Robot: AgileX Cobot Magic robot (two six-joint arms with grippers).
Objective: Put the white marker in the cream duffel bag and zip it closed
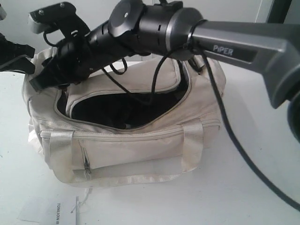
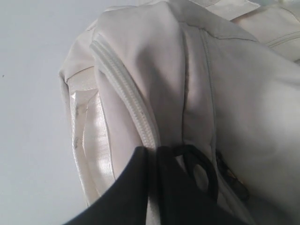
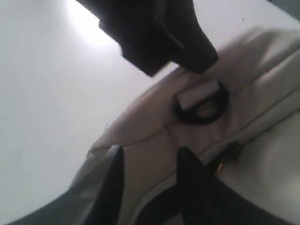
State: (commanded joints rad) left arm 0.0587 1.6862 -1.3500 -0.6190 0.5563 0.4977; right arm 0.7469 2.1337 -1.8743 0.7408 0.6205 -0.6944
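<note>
Cream duffel bag [image 1: 140, 150] sits unzipped on the white tabletop [image 1: 253, 187], nearer its left edge. Left end effector [image 2: 151, 154] pinches the bag's end fabric. Right end effector [image 3: 150, 161] stands apart beside the black strap ring [image 3: 201, 105].

Robotics laboratory test bench. A bare white worktop [image 1: 154, 206] spreads beneath the hand [image 3: 150, 152], a plain pale wall [image 1: 234, 14] stands beyond it, and the grey-and-black jointed arm [image 1: 243, 49] behind it, marked PIPER, trails loose black cable [image 1: 234, 136].

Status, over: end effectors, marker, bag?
Left end effector shut on cream duffel bag end. Right end effector open beside zipper pull. Bag unzipped; white marker not in view. Right arm crosses above opening.
</note>
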